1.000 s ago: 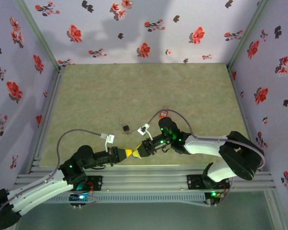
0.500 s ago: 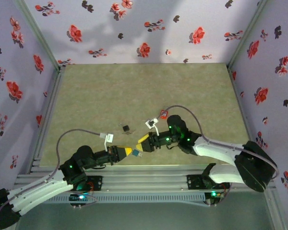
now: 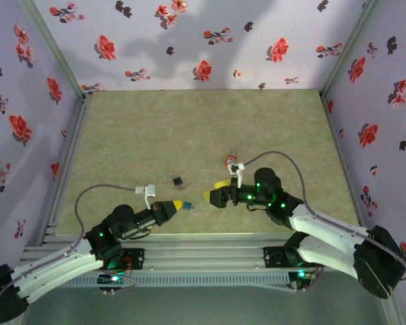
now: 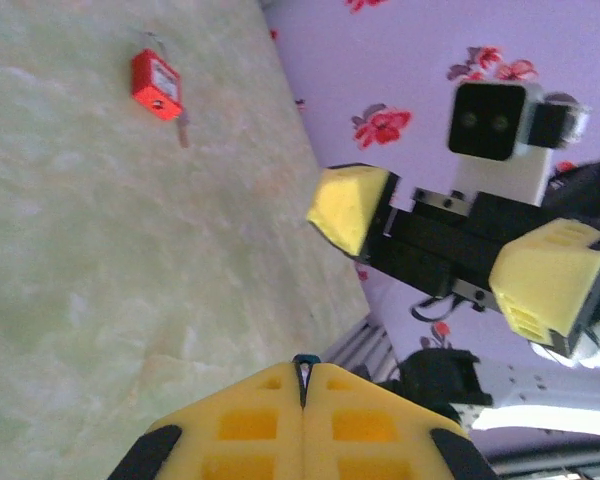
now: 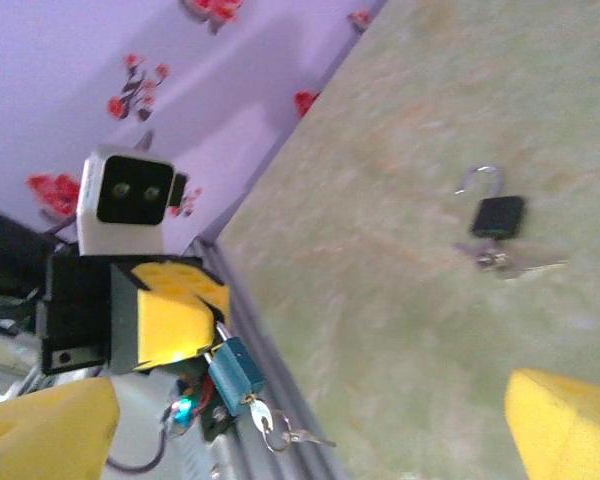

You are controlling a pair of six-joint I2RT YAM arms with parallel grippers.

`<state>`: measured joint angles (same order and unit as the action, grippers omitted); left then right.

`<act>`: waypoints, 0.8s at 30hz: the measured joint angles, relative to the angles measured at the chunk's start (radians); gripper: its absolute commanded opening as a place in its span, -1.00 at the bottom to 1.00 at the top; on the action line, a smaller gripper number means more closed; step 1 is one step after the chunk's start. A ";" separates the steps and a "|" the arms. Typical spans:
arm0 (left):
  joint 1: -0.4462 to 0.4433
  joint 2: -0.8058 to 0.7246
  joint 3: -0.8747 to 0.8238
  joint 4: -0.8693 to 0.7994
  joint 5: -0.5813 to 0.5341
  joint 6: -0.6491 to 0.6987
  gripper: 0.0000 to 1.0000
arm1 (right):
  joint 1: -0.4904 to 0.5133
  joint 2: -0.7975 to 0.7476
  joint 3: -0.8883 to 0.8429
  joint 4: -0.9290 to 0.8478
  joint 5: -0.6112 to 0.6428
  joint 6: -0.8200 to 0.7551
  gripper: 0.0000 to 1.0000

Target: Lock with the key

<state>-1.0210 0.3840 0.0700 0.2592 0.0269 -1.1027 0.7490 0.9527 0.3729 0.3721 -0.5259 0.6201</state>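
Padlock [image 5: 235,372], teal, was pinched tight by the left gripper [image 3: 178,205], key [image 5: 265,421] hanging below; right gripper [image 3: 215,191] was spread wide, nothing held.

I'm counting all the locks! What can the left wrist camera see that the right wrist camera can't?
Left wrist, not right wrist: the red padlock lying on the table.
Right wrist, not left wrist: the black padlock with its shackle swung open, and a clear look at the blue padlock with dangling keys, pinched in the left gripper.
Both: the green table, the flowery wall, the shut left gripper and the wide-open right gripper.
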 measured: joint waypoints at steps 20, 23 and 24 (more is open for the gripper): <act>0.100 0.694 0.121 0.548 0.072 -0.099 -1.00 | -0.011 -0.426 -0.051 -0.406 0.338 0.133 0.97; 0.117 0.800 0.140 0.642 0.103 -0.119 -1.00 | -0.012 -0.476 -0.075 -0.420 0.340 0.151 0.90; 0.122 0.834 0.145 0.671 0.112 -0.126 -1.00 | -0.013 -0.491 -0.080 -0.424 0.340 0.155 0.88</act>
<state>-0.8993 1.2175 0.2146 0.9298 0.1387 -1.2282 0.7364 0.4622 0.2924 -0.0517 -0.1864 0.7753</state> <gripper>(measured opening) 0.064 0.960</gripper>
